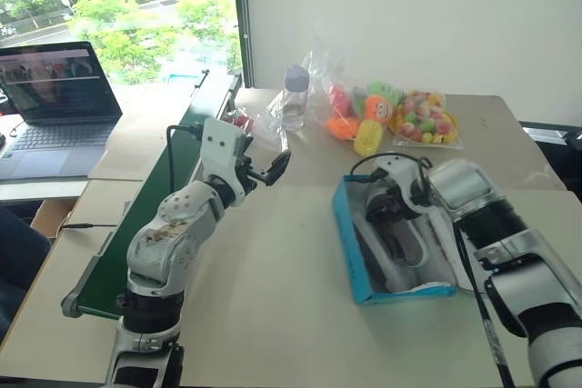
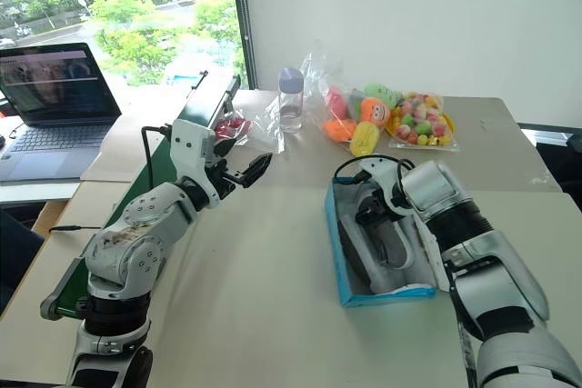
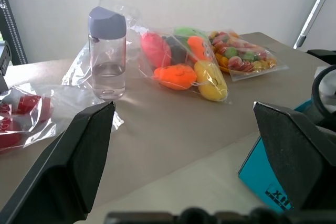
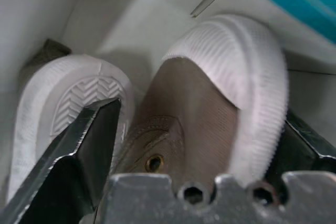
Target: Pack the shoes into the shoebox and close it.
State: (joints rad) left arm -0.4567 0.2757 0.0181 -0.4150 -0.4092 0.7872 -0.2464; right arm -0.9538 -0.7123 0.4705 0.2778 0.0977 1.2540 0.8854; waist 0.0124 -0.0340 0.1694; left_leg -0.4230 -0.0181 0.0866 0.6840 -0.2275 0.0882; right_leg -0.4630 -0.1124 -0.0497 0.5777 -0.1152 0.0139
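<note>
The turquoise shoebox point(image 1: 350, 243) stands open on the table at the right, white inside. Both shoes point(image 1: 400, 243) lie in it. In the right wrist view one dark grey shoe point(image 4: 210, 103) shows its pale rubber toe, and the other point(image 4: 79, 98) lies on its side with its ribbed sole showing. My right gripper point(image 4: 202, 114) reaches down into the box, open, its fingers wide on either side of the first shoe's toe. My left gripper point(image 1: 273, 168) hangs open over the table left of the box, holding nothing. The lid is hidden behind my right arm.
Behind the box stand a clear bottle point(image 1: 295, 97), a clear bag of colourful toys point(image 1: 359, 115) and a bag of small coloured balls point(image 1: 423, 117). A bag of red pieces point(image 1: 238, 122) lies by a green belt point(image 1: 136, 224) along the left. A laptop point(image 1: 55, 97) sits far left.
</note>
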